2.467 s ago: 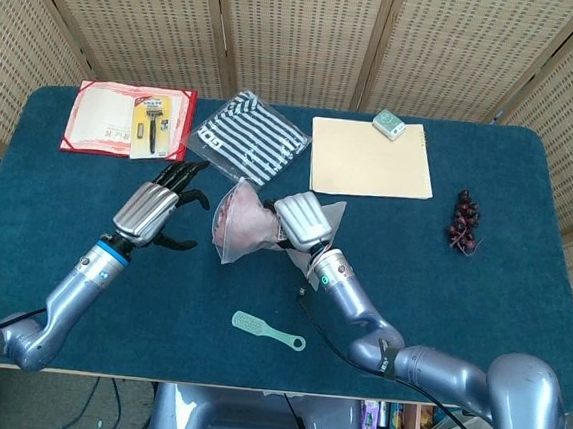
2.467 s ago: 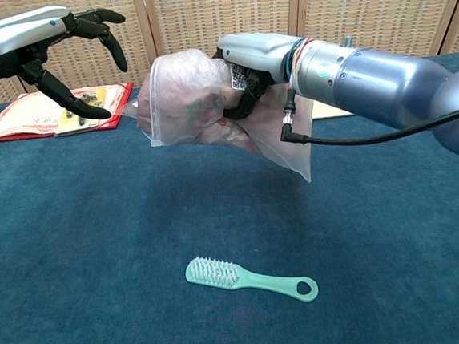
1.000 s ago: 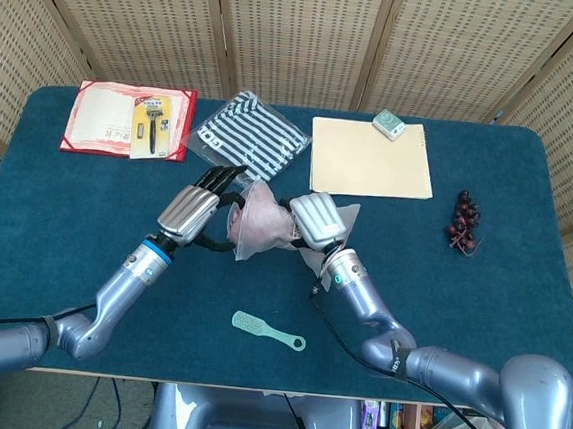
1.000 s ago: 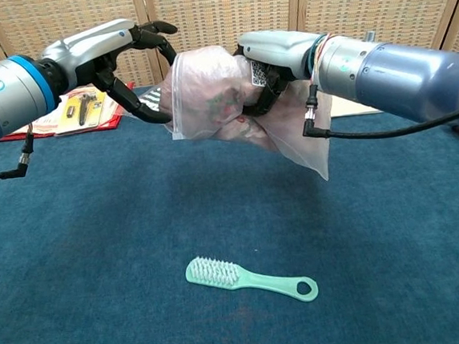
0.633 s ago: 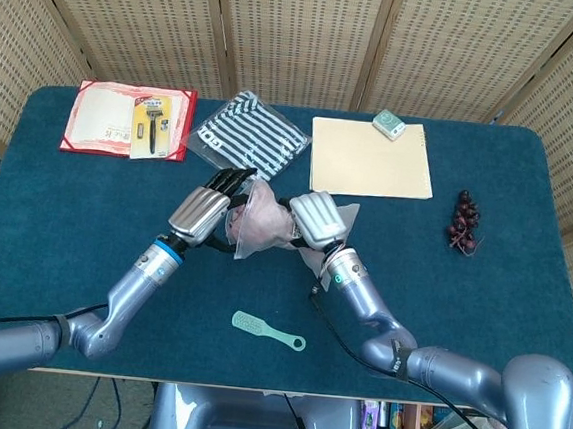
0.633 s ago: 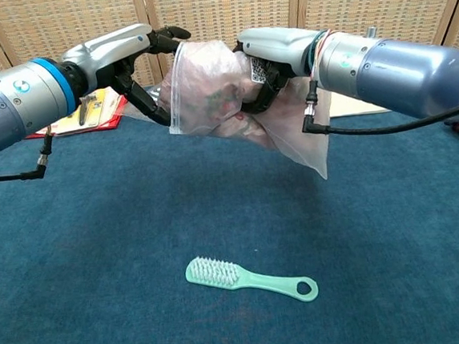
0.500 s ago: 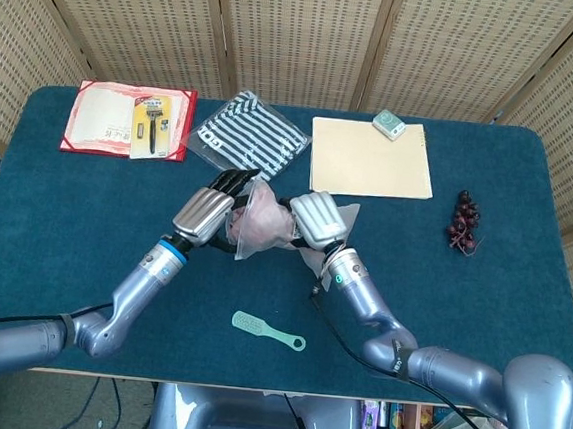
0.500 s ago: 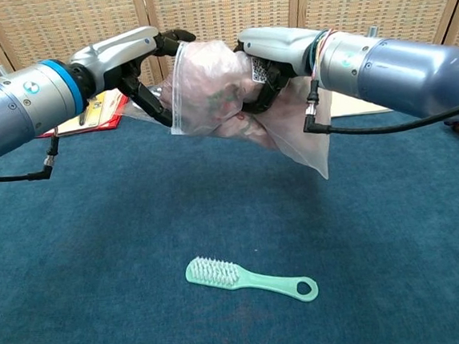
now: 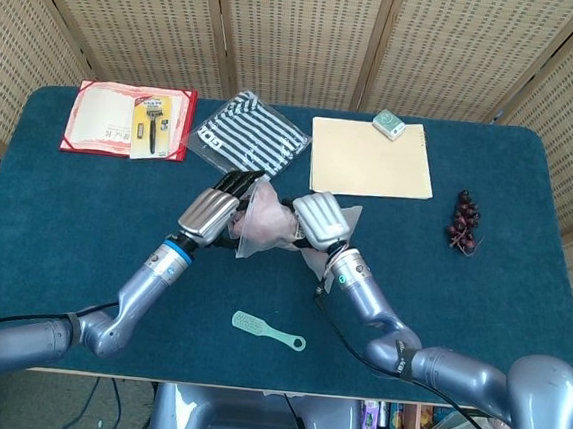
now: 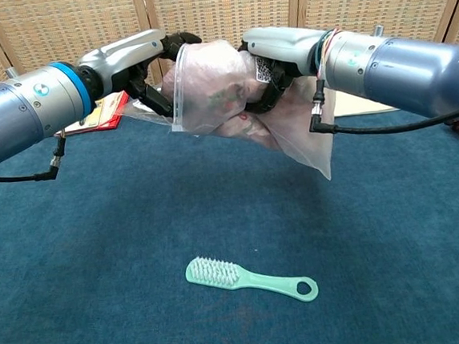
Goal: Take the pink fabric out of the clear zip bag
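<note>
My right hand [image 9: 317, 218] [image 10: 281, 45] grips the clear zip bag [image 9: 263, 216] [image 10: 220, 83] around its middle and holds it in the air above the table's centre. The pink fabric [image 9: 267, 225] [image 10: 215, 101] is bunched inside the bag. A loose flap of the bag hangs down to the right. My left hand [image 9: 210, 214] [image 10: 134, 55] is at the bag's left end, its dark fingers [image 10: 176, 40] touching the bag's edge and partly hidden behind the plastic. Whether they pinch the bag or the fabric is not visible.
A green brush [image 9: 268, 330] [image 10: 251, 278] lies on the blue table below the bag. Behind are a striped cloth in a bag [image 9: 250, 138], a tan folder [image 9: 370, 159] with a small box [image 9: 389, 124], a red folder with a razor pack [image 9: 129, 120], and dark grapes [image 9: 464, 222] at right.
My left hand has moved right from open air to the bag's left end, and its fingers now reach the bag's edge. My right hand has kept holding the bag, shifting slightly right.
</note>
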`<action>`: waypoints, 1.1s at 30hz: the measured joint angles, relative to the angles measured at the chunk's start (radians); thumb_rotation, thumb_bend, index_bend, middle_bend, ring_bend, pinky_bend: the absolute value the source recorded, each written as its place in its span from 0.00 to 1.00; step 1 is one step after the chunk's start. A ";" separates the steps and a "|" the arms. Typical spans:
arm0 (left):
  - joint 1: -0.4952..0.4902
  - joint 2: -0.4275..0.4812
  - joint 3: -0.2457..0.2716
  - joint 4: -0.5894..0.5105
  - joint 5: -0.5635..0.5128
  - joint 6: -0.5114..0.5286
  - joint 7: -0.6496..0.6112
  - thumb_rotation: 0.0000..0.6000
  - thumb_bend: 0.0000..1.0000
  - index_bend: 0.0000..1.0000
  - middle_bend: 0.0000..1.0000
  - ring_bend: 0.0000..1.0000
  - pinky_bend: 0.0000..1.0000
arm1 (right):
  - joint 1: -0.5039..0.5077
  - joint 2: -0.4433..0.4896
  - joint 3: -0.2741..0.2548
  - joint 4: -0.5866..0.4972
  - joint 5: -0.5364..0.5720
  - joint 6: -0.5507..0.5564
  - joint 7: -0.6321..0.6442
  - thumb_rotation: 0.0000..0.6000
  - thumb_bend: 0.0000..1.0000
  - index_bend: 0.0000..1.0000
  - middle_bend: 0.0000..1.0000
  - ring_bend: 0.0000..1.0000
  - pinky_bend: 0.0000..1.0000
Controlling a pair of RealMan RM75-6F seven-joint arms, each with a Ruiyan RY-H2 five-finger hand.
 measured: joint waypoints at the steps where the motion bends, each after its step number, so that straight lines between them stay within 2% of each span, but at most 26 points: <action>1: -0.001 0.000 0.001 0.000 -0.002 0.000 0.005 1.00 0.66 0.69 0.00 0.00 0.00 | -0.002 0.001 -0.002 0.002 0.000 0.000 0.001 1.00 0.81 0.64 0.66 0.70 0.58; 8: -0.003 0.006 0.007 0.004 -0.019 -0.009 0.017 1.00 0.68 0.70 0.00 0.00 0.00 | -0.011 0.012 -0.010 0.000 -0.007 -0.002 0.015 1.00 0.84 0.64 0.66 0.70 0.58; 12: 0.000 0.006 0.020 0.012 -0.008 -0.015 -0.003 1.00 0.68 0.70 0.00 0.00 0.00 | -0.019 0.027 -0.016 -0.013 -0.008 -0.017 0.035 1.00 0.87 0.64 0.60 0.68 0.58; 15: 0.005 0.005 0.034 0.025 0.014 -0.019 -0.030 1.00 0.68 0.70 0.00 0.00 0.00 | -0.026 0.051 -0.027 -0.029 -0.012 -0.041 0.049 1.00 0.87 0.61 0.54 0.61 0.58; 18: 0.007 0.005 0.044 0.043 0.022 -0.030 -0.047 1.00 0.69 0.70 0.00 0.00 0.00 | -0.035 0.071 -0.038 -0.049 -0.010 -0.064 0.065 1.00 0.85 0.49 0.42 0.48 0.55; 19: 0.008 0.004 0.047 0.050 0.022 -0.035 -0.052 1.00 0.69 0.70 0.00 0.00 0.00 | -0.038 0.081 -0.044 -0.063 -0.006 -0.081 0.073 1.00 0.80 0.42 0.34 0.40 0.50; 21: 0.007 0.003 0.053 0.071 0.028 -0.043 -0.062 1.00 0.69 0.70 0.00 0.00 0.00 | -0.043 0.109 -0.052 -0.088 0.002 -0.118 0.088 1.00 0.60 0.30 0.21 0.26 0.38; 23: 0.007 -0.001 0.059 0.088 0.032 -0.049 -0.064 1.00 0.69 0.70 0.00 0.00 0.00 | -0.049 0.153 -0.059 -0.127 0.021 -0.170 0.119 1.00 0.30 0.18 0.08 0.14 0.27; 25: 0.006 -0.008 0.065 0.103 0.035 -0.056 -0.066 1.00 0.69 0.70 0.00 0.00 0.00 | -0.056 0.196 -0.067 -0.165 0.036 -0.219 0.159 1.00 0.17 0.13 0.01 0.07 0.20; 29: 0.002 -0.019 0.069 0.122 0.036 -0.065 -0.067 1.00 0.69 0.70 0.00 0.00 0.00 | -0.074 0.244 -0.085 -0.199 0.026 -0.245 0.191 1.00 0.03 0.06 0.00 0.00 0.11; 33: -0.002 -0.023 0.065 0.128 0.036 -0.065 -0.065 1.00 0.69 0.70 0.00 0.00 0.00 | -0.099 0.259 -0.105 -0.206 -0.017 -0.192 0.179 1.00 0.00 0.04 0.00 0.00 0.04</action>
